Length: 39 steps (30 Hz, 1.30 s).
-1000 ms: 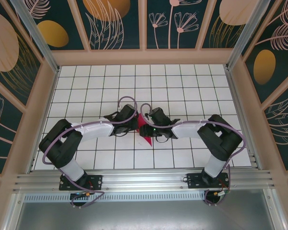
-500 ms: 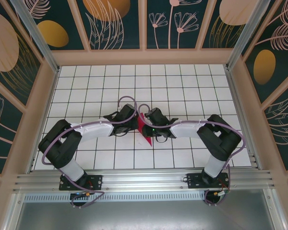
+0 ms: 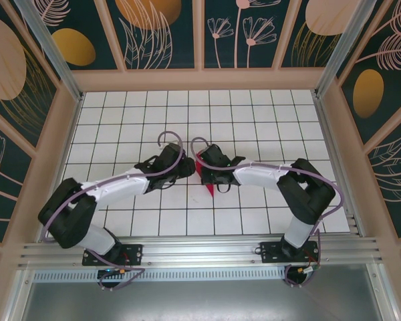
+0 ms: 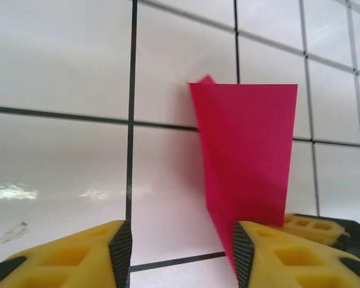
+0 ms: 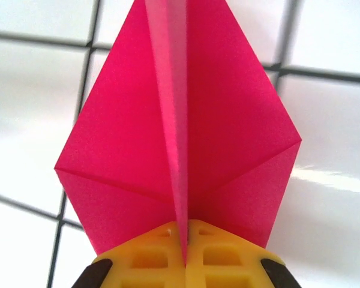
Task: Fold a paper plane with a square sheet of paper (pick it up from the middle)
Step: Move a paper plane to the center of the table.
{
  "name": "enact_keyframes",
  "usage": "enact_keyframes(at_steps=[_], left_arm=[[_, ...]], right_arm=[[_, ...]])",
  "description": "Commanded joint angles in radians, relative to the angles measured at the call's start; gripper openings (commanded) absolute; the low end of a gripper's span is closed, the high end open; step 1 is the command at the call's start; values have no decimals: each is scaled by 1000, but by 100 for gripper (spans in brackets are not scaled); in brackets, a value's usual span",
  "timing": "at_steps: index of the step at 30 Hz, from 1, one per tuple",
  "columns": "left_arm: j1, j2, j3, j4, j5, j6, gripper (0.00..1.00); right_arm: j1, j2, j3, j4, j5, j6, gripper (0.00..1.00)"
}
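The square sheet of paper stands folded as a magenta-pink paper plane (image 3: 205,178) with a centre crease, near the middle of the table. My right gripper (image 5: 183,243) is shut on the plane's (image 5: 132,138) centre fold, and the wings spread to either side above the yellow fingers. My left gripper (image 4: 183,249) is open. The paper (image 4: 246,144) hangs just inside its right finger (image 4: 276,255), and bare tile shows between the jaws. From above, the left gripper (image 3: 187,167) and the right gripper (image 3: 202,164) meet at the paper.
The white grid-tiled table (image 3: 267,114) is walled by wooden-framed patterned panels (image 3: 167,33). Purple cables loop above both wrists. The right gripper's yellow fingers (image 4: 321,227) show behind the paper in the left wrist view.
My left gripper has opened and let go of the paper. My right gripper has shut on the centre fold. The right wrist moved slightly away from its arm base, and the left elbow moved out to the left.
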Motion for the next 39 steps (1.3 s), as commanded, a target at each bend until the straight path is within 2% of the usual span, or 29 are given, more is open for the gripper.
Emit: enact_keyframes(at_steps=[1, 3, 11, 14, 19, 22, 31, 39], left_arm=[[-4, -65, -31, 17, -98, -22, 52], [-4, -88, -46, 11, -128, -30, 53], [-3, -128, -84, 6, -145, -38, 52], [-3, -129, -90, 5, -148, -41, 52], [-3, -120, -84, 4, -145, -38, 51], [-4, -116, -80, 4, -142, -36, 51], [-4, -104, -78, 10, -127, -37, 51], [-4, -90, -62, 11, -118, -33, 51]], right_arm=[[-6, 30, 94, -201, 240, 80, 4], [-15, 66, 134, -237, 271, 99, 4], [-34, 168, 173, -169, 198, 94, 5], [-33, 194, 168, -157, 194, 96, 9], [-35, 207, 152, -149, 177, 95, 14], [-35, 206, 153, -156, 180, 96, 20], [-37, 217, 144, -153, 168, 97, 20], [-48, 168, 160, -152, 166, 79, 22]])
